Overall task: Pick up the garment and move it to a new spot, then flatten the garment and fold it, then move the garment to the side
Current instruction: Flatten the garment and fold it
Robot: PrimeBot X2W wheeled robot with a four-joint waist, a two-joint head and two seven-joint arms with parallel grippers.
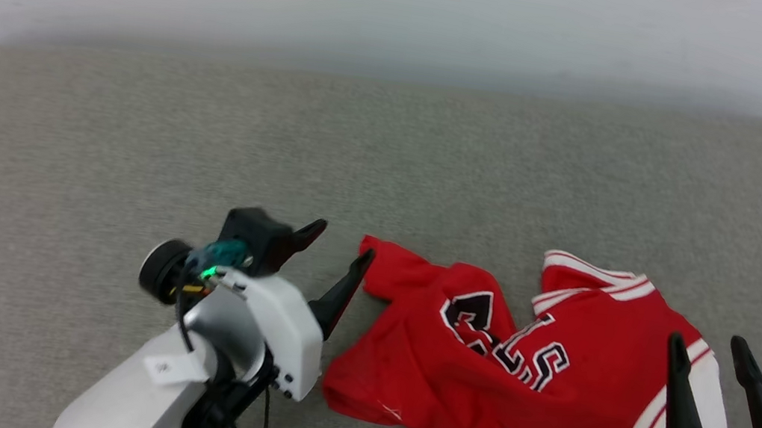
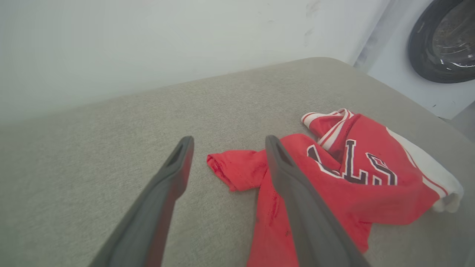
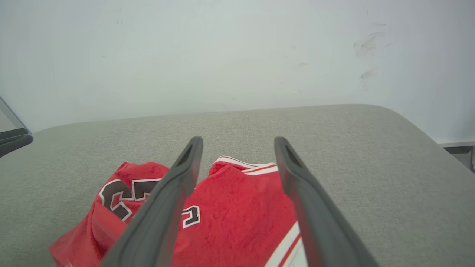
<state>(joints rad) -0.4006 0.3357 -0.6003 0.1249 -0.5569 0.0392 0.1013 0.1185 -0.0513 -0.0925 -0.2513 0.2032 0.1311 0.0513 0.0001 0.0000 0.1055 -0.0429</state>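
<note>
Inspecting the scene from the head camera, I find the garment (image 1: 525,364) lying crumpled on the grey padded surface (image 1: 136,132), toward my right and near the front edge. Its chest lettering faces up, partly buckled by folds, with a white sleeve at the right end.

The left gripper (image 1: 343,239) hovers just beside the garment's left corner, jaws spread and nothing between them. One fingertip stands close to the red cloth; I cannot tell whether it touches. The right gripper (image 1: 707,340) sits over the white-sleeved end, jaws likewise spread and empty. Its wrist view shows red cloth below and between the fingers.

Assessment: the first step is in hand, the pick-up ahead of relocating. No grasp is made, and nothing of flattening or folding is done.

The next move calls for each gripper to descend onto its own end and close on a firm pinch of fabric, not on the padding beneath. I judge the jersey soft and liable to slip, so both pinches should take before any lift.
</note>
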